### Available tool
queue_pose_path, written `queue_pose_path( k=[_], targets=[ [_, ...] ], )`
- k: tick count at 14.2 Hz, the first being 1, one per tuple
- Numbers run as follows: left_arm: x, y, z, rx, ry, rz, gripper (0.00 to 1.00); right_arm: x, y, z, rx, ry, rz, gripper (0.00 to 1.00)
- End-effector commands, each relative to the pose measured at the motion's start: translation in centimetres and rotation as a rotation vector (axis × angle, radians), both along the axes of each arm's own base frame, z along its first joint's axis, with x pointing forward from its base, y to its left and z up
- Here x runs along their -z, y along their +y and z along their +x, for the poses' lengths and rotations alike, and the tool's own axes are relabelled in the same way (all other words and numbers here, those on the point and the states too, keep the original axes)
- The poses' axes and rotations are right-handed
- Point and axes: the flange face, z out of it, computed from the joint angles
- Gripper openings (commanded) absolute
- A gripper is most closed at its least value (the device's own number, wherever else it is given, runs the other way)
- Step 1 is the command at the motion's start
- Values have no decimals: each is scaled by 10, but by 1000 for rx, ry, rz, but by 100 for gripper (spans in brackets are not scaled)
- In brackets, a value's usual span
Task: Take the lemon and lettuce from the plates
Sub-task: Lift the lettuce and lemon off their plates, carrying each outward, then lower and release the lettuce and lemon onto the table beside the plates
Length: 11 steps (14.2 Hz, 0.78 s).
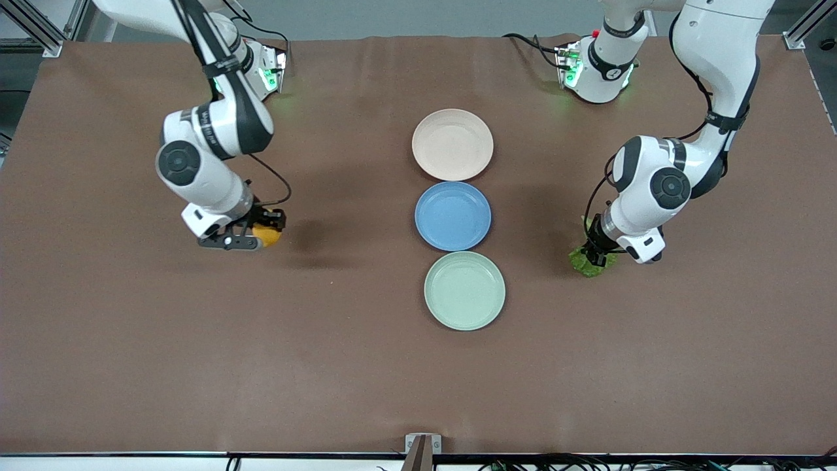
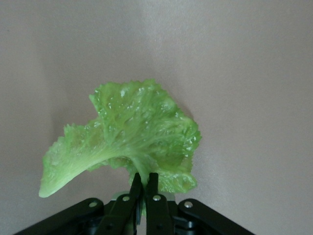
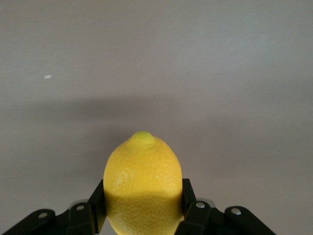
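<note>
My right gripper [image 1: 256, 230] is shut on the yellow lemon [image 1: 267, 235] low over bare table toward the right arm's end; in the right wrist view the lemon [image 3: 143, 186] sits between the two fingers. My left gripper [image 1: 594, 252] is shut on the green lettuce [image 1: 590, 261] low over bare table toward the left arm's end; in the left wrist view the leaf [image 2: 128, 142] fans out from the pinched stem. The beige-pink plate [image 1: 452, 144] and the mint green plate [image 1: 464, 290] lie empty mid-table.
A blue plate [image 1: 452, 216] lies empty between the two other plates, the three in a row running toward the front camera. Brown cloth covers the table. The arm bases stand along the edge farthest from the front camera.
</note>
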Motion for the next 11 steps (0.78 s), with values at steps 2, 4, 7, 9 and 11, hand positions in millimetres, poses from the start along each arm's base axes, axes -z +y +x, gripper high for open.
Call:
queue_pose_path(
  k=[2, 4, 7, 9, 11],
  targets=[
    [0, -1, -1, 5, -15, -9, 19, 19, -58, 0, -90, -25, 5, 0],
    [-8, 1, 1, 11, -30, -9, 56, 34, -81, -2, -112, -40, 5, 0],
    [-30, -2, 5, 46, -73, -12, 100, 68, -90, -11, -124, -58, -4, 0],
    [-49, -3, 9, 45, -108, -14, 100, 86, -92, -14, -140, -60, -10, 0],
    [-62, -6, 12, 99, -142, 21, 100, 93, -93, -16, -155, -50, -11, 0]
  ],
)
